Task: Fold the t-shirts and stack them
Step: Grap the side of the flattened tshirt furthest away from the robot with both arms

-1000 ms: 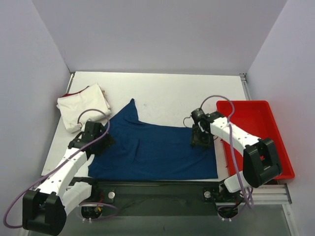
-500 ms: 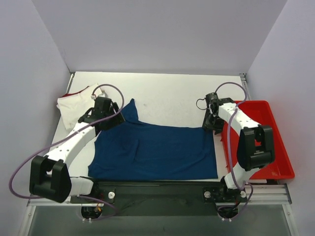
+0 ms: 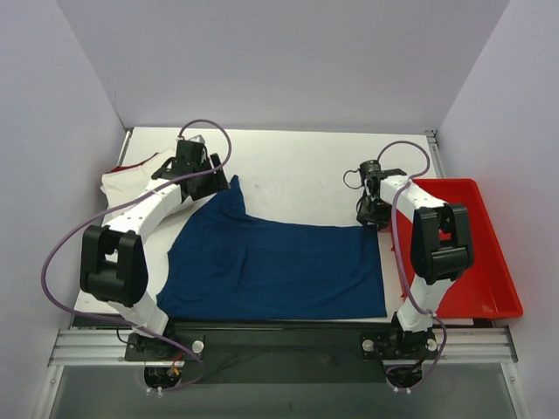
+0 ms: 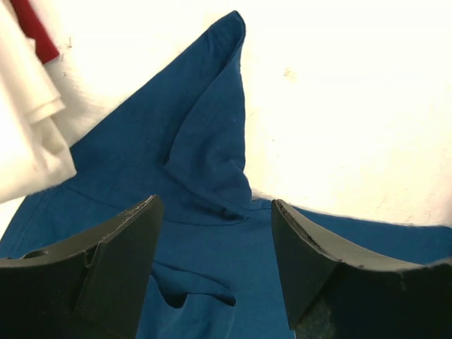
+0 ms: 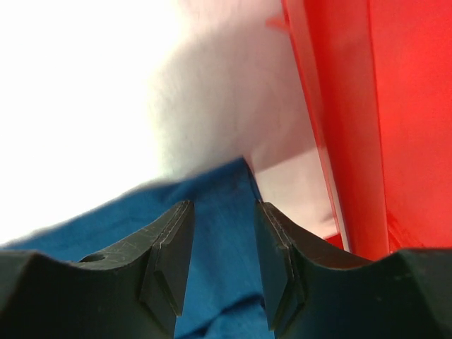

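- Hovering at the blue shirt's point(image 3: 279, 262) far edge, we see left gripper point(image 4: 213, 203) wide open, right gripper point(image 5: 223, 206) half open, both empty.
- Each far corner lies just ahead.

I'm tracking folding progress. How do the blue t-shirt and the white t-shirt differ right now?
The blue t-shirt lies spread out with one pointed flap; the white t-shirt is a folded bundle. The blue covers far more table than the white. The blue lies near-centre; the white sits far left, partly behind the left arm. Both rest on the table, outside the red tray.
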